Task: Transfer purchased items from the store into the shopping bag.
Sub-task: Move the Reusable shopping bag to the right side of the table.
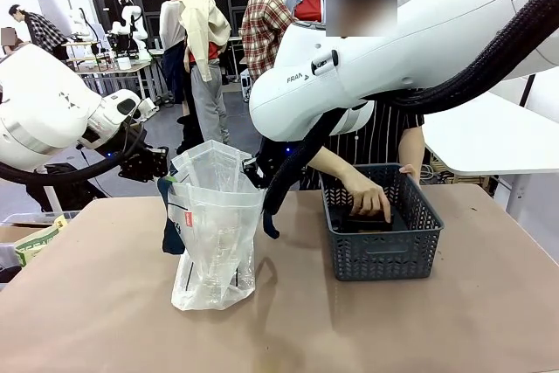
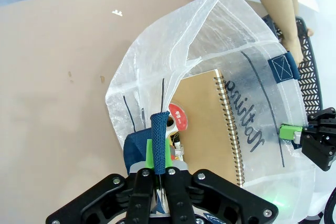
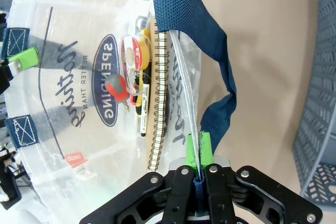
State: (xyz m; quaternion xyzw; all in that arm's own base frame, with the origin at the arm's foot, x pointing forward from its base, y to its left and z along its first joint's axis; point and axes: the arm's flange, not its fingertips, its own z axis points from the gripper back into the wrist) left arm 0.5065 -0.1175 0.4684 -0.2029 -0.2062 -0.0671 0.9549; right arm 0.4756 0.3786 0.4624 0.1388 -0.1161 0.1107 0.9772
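Left gripper (image 2: 159,146) and right gripper (image 3: 198,146) are each clamped on the shopping bag (image 1: 214,233) rim; a person's hand (image 1: 370,198) is inside the dark grey basket.

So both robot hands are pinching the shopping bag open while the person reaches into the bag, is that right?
Not quite. The left hand and right hand do pinch the shopping bag open, but the person's hand reaches into the dark grey basket, not the bag. The front view shows it.
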